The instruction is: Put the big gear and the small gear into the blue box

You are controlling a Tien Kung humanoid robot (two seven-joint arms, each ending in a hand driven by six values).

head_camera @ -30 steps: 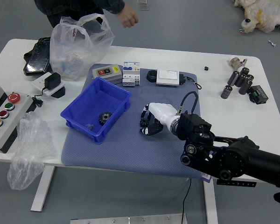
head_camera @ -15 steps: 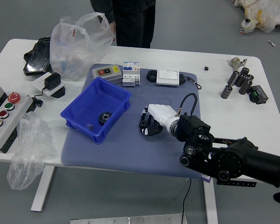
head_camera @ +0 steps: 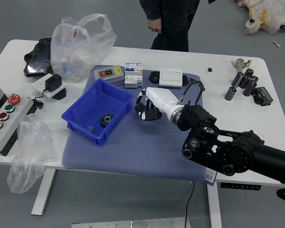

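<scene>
My right hand [head_camera: 145, 105], white-backed with black fingers, is over the blue mat just right of the blue box [head_camera: 100, 141]. Its fingers are closed on a dark toothed gear [head_camera: 139, 108], which shows at the fingertips near the box's right wall; whether this is the big or small one I cannot tell. Inside the box lie a black gear [head_camera: 106, 119] near the right wall and a smaller dark piece [head_camera: 91, 128] towards the front-left, its shape unclear. The left arm is out of view.
Behind the box stand a grey device [head_camera: 109, 74] and a white module [head_camera: 133, 75]. A button panel [head_camera: 8, 116] and plastic bags are left; black cylinders [head_camera: 237, 79] are right. A person stands at the far side, one hand [head_camera: 155, 25] hanging down.
My right hand has moved away from the near edge and slightly left, the gear travelling with it. The person has walked to the right along the far side.
</scene>
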